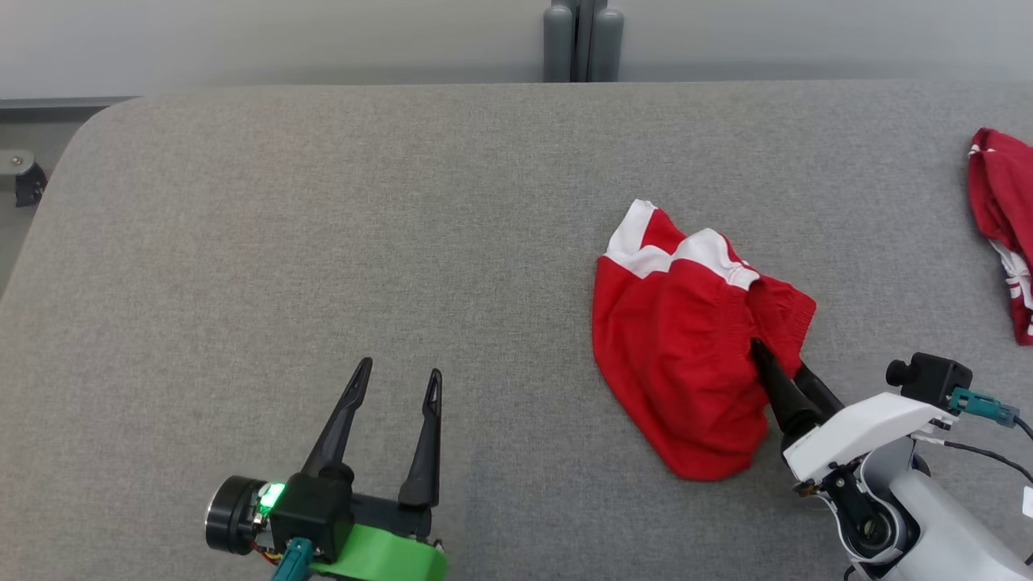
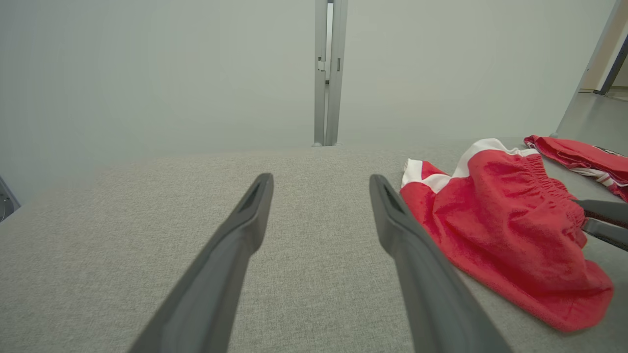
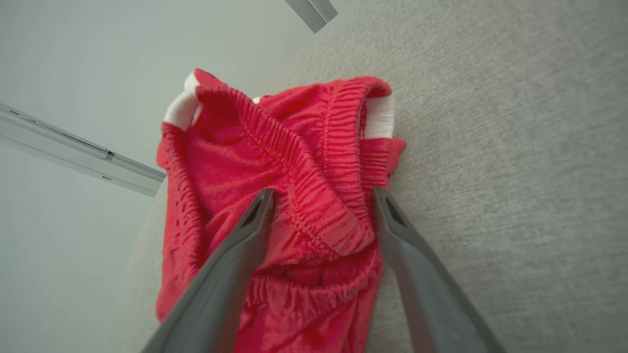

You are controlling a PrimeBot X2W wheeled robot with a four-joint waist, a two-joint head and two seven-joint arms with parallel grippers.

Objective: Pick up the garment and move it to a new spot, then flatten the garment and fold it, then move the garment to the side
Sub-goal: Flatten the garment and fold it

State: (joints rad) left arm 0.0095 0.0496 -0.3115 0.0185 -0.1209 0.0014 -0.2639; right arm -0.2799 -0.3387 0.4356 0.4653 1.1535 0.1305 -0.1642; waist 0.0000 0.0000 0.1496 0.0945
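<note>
The right gripper had its two dark fingers spread wide, one on each side of a bunched fold of elastic waistband, with nothing clamped between them. That waistband belonged to a pair of red shorts with white trim, lying crumpled in a heap on the right half of the grey fabric-covered table. The waistband end faced the right arm and the white-edged part pointed toward the far side. The left gripper hovered low over bare table at the near left, well apart from the shorts, its fingers also spread wide and holding nothing. A second red garment with white stripes lay at the table's far right edge. A grey post stood behind the table's far edge.
</note>
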